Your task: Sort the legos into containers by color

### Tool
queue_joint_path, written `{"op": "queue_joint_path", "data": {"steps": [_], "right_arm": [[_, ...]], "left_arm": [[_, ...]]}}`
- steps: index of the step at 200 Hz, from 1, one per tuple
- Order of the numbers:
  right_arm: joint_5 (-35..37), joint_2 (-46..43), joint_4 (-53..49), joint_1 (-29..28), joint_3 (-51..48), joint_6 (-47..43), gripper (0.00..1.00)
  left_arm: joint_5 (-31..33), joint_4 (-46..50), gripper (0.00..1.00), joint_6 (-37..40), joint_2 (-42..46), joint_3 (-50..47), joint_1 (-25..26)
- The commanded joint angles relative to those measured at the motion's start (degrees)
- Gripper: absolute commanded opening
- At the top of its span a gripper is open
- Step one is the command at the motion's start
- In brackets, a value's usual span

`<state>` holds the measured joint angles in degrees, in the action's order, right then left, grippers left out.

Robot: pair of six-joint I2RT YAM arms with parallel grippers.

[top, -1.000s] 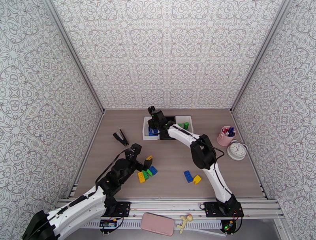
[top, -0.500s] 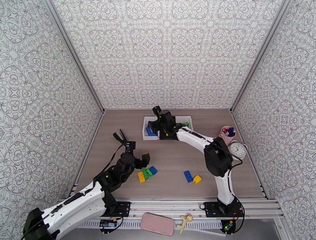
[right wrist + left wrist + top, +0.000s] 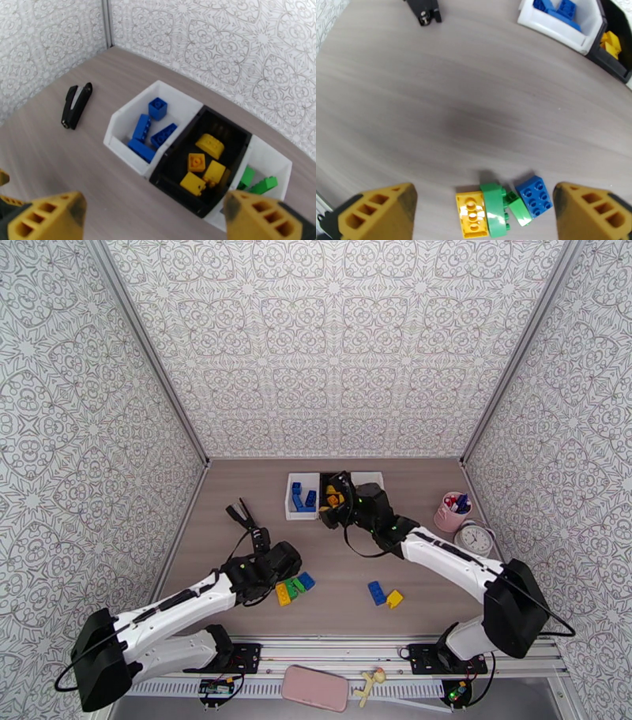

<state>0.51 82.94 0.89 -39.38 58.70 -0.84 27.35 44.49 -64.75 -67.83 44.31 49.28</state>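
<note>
blue, yellow, green legos (image 3: 501, 209) lying near left gripper (image 3: 484, 189), spread wide, empty; right gripper (image 3: 154, 201) gaping empty, facing the containers (image 3: 130, 156).

Left arm (image 3: 170, 611): stretched low from lower left toward centre of top view, forearm nearly level.
Left end effector (image 3: 283, 560): pointed downward, jaws spread wide, yellow fingers (image 3: 379, 211) at both lower corners of wrist view.
Right arm (image 3: 450, 556): elbow at lower right, forearm reaching up-left toward centre.
Right end effector (image 3: 336, 507): tilted downward, jaws spread wide.
</note>
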Motion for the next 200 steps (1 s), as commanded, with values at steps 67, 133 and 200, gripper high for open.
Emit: {"op": "queue_joint_path", "data": {"steps": [67,133,200], "right_arm": [[0.72,-4.92,-2.85,0.18,-5.27,-1.0,0.96],[1.49,-4.97,-4.19,0.17,-5.71,-1.18,0.96],[2.06,-5.15,-5.17,0.22,-5.63,-1.02,0.96]], "left_arm": [[-11.37,-4.19,0.67,1.83,-12.56,2.02,-5.49],[-14.93,-6.43,0.53,1.86,-18.53,1.7,-6.59],[-19.13,-5.83,0.48,0.42,-20.59,2.09,-5.99]]}}
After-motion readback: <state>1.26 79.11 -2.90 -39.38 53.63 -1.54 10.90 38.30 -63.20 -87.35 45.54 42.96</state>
